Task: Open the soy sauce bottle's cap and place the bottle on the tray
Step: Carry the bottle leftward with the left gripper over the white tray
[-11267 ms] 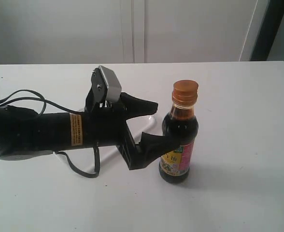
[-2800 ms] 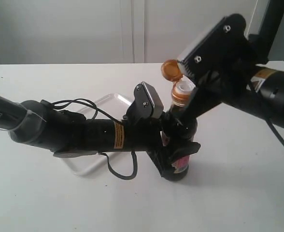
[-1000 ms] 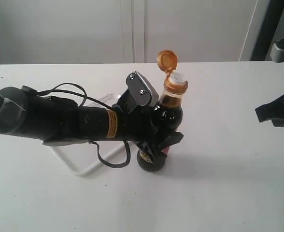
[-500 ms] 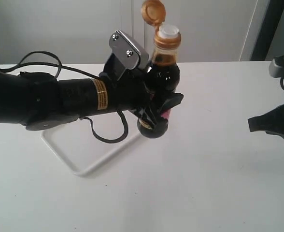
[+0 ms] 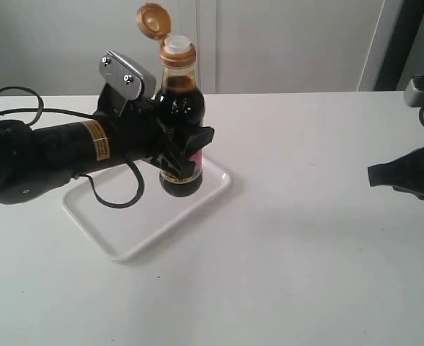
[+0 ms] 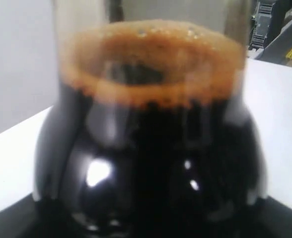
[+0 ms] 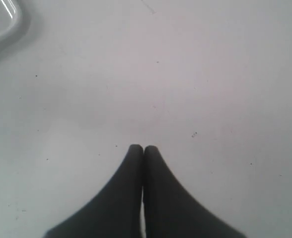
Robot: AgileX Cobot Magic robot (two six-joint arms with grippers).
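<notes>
White worktop (image 5: 306,252). Flat white rectangular plastic tray (image 5: 118,241) on it. We log the black left tool (image 5: 183,155) clamped round the small clear soy sauce bottle of dark liquid (image 5: 179,115), upright above the tray; golden-orange flip cap (image 5: 151,19) open. Black right tool (image 7: 143,148): tips pressed together, empty, well apart.

Even, diffuse light from above makes the white worktop (image 5: 306,252) bright and nearly washed out in the exterior view, with only soft grey shadows under the tray (image 5: 125,238) and the right tool (image 5: 374,175). The left wrist view is badly out of focus, the soy sauce bottle (image 6: 146,148) filling it as a dark blur with small white glints on the glass. The right wrist view is sharper, flatly lit, its shut tool (image 7: 143,148) a featureless black shape.
</notes>
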